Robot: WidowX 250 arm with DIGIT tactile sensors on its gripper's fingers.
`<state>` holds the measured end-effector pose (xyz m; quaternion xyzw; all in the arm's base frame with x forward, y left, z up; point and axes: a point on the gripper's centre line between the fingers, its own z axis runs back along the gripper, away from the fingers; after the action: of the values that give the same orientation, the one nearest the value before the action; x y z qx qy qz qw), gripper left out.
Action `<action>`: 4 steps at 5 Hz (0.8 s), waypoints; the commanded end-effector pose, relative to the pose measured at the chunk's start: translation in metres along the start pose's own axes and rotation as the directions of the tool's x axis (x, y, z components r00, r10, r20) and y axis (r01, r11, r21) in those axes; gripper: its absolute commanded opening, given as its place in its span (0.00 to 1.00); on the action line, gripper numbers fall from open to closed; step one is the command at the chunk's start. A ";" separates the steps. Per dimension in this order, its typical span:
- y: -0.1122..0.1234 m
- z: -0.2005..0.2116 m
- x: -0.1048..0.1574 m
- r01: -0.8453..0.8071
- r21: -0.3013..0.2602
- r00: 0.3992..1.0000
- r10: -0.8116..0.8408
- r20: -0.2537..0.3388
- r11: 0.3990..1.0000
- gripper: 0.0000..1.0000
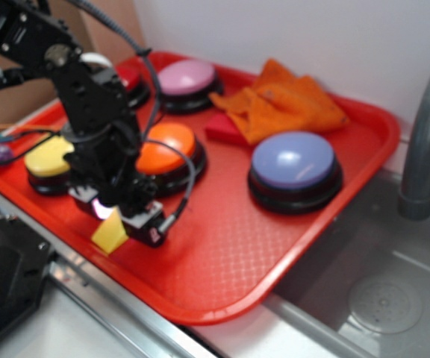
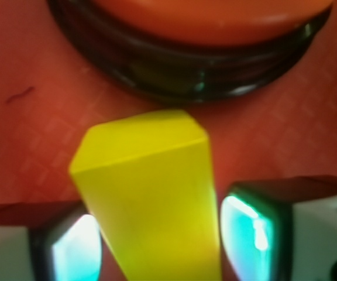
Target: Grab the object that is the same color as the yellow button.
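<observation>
Here, low in the wrist frame, the fingers [image 2: 78,252] flank the wedge [image 2: 151,199] closely, though true clamping I cannot tell, so its sloped faces could squirt it toward the orange button [image 2: 209,35].

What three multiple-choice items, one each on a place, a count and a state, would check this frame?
1. Where is the yellow wedge?
A. On the orange cloth
B. Between the gripper fingers
C. In the sink

2. How many round buttons are on the red tray?
A. Two
B. Three
C. Five

3. How does the orange cloth lie?
A. Crumpled
B. Folded flat
C. Rolled up

Key: 1 B, the wrist view shows a finger on each side of the wedge. 2 C, yellow, orange, blue, pink and a partly hidden red one. 3 A, it sits in uneven folds.
</observation>
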<state>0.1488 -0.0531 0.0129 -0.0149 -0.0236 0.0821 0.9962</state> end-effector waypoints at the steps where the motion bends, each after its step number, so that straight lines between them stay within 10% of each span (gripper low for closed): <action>1: 0.001 0.008 0.012 0.008 -0.025 0.999 -0.007 0.036 1.000 0.00; 4: 0.010 0.136 0.034 0.024 0.015 0.999 -0.025 0.047 1.000 0.00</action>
<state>0.1660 -0.0340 0.1360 -0.0001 -0.0215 0.0682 0.9974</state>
